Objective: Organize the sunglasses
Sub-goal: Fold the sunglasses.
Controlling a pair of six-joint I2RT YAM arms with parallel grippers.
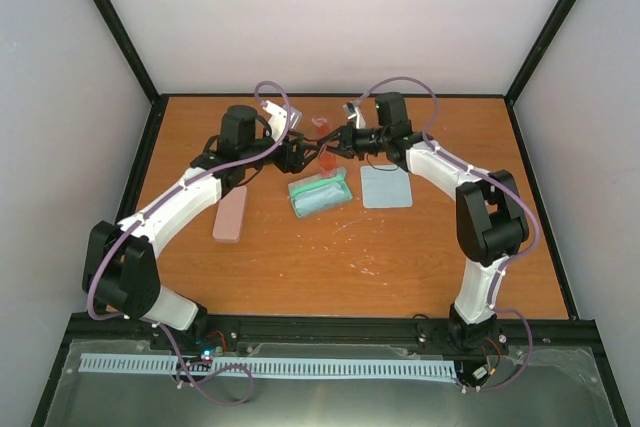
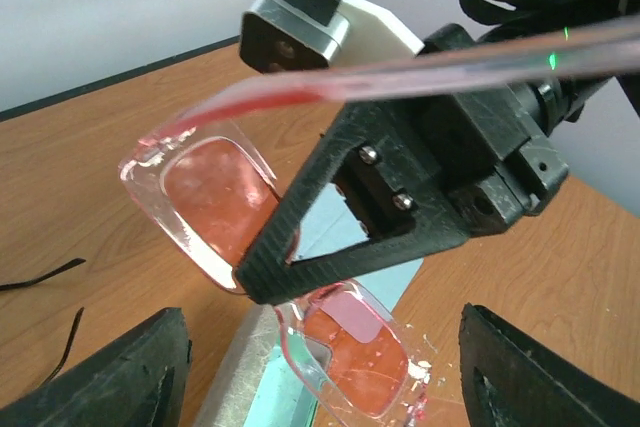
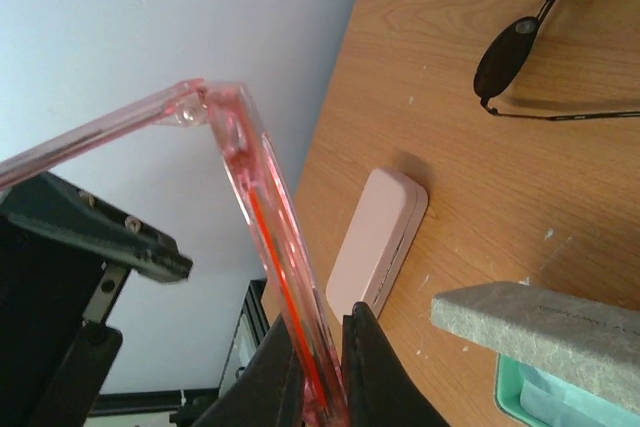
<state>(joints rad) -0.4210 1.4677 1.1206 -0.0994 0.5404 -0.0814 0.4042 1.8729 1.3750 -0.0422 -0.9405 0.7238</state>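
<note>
- left fingers nearest, spread wide apart, nothing between them; pink-framed glasses just ahead
- right fingers clamped on the front rim of the pink-framed glasses, held up off the table, one arm unfolded
- open teal case under them, light-blue cloth just beside it
- dark sunglasses lie on the table, well apart from the closed pink case
</note>
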